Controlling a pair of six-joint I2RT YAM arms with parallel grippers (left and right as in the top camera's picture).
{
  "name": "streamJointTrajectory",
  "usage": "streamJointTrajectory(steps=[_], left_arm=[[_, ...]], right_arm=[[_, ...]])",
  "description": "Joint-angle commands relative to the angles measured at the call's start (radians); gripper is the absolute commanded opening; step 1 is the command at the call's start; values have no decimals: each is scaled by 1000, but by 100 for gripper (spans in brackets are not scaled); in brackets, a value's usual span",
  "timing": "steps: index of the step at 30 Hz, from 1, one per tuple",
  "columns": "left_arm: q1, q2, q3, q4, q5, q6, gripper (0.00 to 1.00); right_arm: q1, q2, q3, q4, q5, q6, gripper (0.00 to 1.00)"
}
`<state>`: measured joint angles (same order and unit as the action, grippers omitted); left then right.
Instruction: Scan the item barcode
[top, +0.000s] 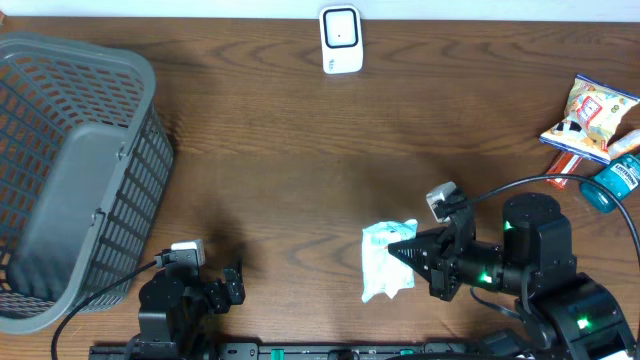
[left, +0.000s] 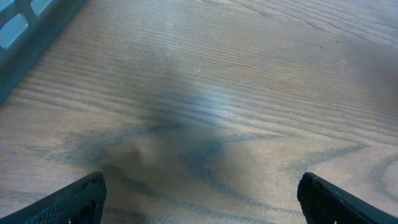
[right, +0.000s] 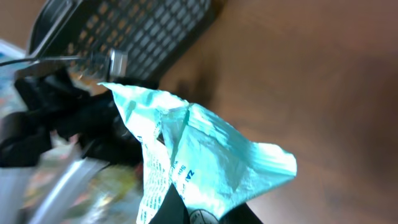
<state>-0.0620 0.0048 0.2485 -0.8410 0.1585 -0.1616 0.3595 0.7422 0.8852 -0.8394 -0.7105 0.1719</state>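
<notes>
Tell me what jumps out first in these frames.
The crumpled pale-teal packet, pinched in the shut right hand at the front, right of centre. Next, the big grey basket at far left and the white scanner at the back edge. The left hand sits open and empty.

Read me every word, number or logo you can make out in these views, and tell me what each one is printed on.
"ZA": large dark characters on the pale blue packet, right wrist view. This is a tentative reading, and the rest of its print is blurred.
On the snack bag: red and yellow print, too small to read.
On the blue bottle: label too small to read.
On the scanner: no readable text.
</notes>
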Motion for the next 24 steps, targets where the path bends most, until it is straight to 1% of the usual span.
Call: streamJointTrajectory(steps=[1, 3, 5, 8, 11, 16, 18, 21, 24], left_arm=[[-4, 0, -18, -45, 6, -9, 98], [-4, 0, -18, -45, 6, -9, 98], [-4, 0, -18, -45, 6, -9, 98], [-4, 0, -18, -45, 6, -9, 98], [-4, 0, -18, -45, 6, -9, 98], [-4, 0, -18, -45, 6, -9, 98], [-4, 0, -18, -45, 6, -9, 98], [-4, 0, -18, -45, 6, -9, 98], [-4, 0, -18, -45, 6, -9, 98]], right_arm=[[9, 14, -60, 98, 136, -110, 1], [9, 38, -111, 211, 216, -110, 1], [9, 74, -172, 362, 267, -110, 1], [9, 173, -267, 672, 283, -114, 1], [9, 310, -326, 975, 283, -175, 1], [9, 602, -330, 1447, 303, -354, 1], [9, 740, -325, 1668, 330, -443, 1], [9, 931, -287, 1955, 399, -549, 1], [9, 1073, -209, 2118, 493, -591, 1]])
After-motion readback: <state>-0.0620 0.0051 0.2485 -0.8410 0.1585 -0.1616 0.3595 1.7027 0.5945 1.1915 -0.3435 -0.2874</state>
